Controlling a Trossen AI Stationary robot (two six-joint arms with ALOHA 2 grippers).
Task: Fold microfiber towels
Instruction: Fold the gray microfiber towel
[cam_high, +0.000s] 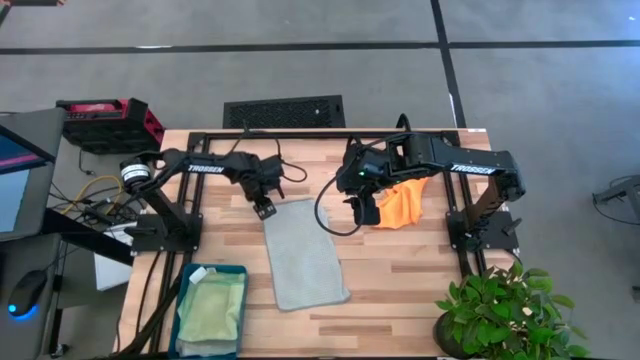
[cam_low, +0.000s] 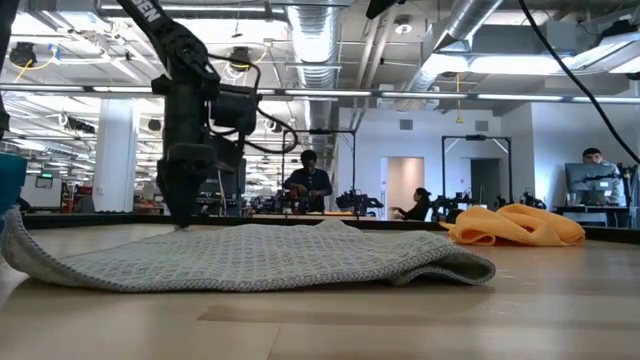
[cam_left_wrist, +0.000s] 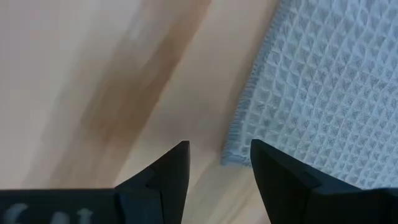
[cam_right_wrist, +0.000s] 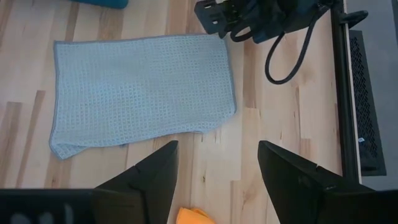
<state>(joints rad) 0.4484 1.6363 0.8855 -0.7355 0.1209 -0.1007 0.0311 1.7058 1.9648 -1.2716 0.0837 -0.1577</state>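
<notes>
A pale grey-blue towel (cam_high: 305, 252) lies flat at the table's middle as a long rectangle; one near corner is turned under (cam_right_wrist: 62, 148). My left gripper (cam_high: 264, 210) is down at the towel's far left corner (cam_left_wrist: 235, 154), open, one finger on either side of that corner. My right gripper (cam_high: 365, 212) is open and empty above the table, beside the crumpled orange towel (cam_high: 400, 205) at the far right. A light green towel (cam_high: 212, 312) lies in the teal bin (cam_high: 184, 300). A second grey-blue towel is in the bin too, at the near end of the green one.
The teal bin stands at the near left corner. A potted plant (cam_high: 500, 310) stands at the near right corner. Black frame rails run along the far edge (cam_high: 330, 133) and both sides. People stand in the room beyond the table (cam_low: 307, 185).
</notes>
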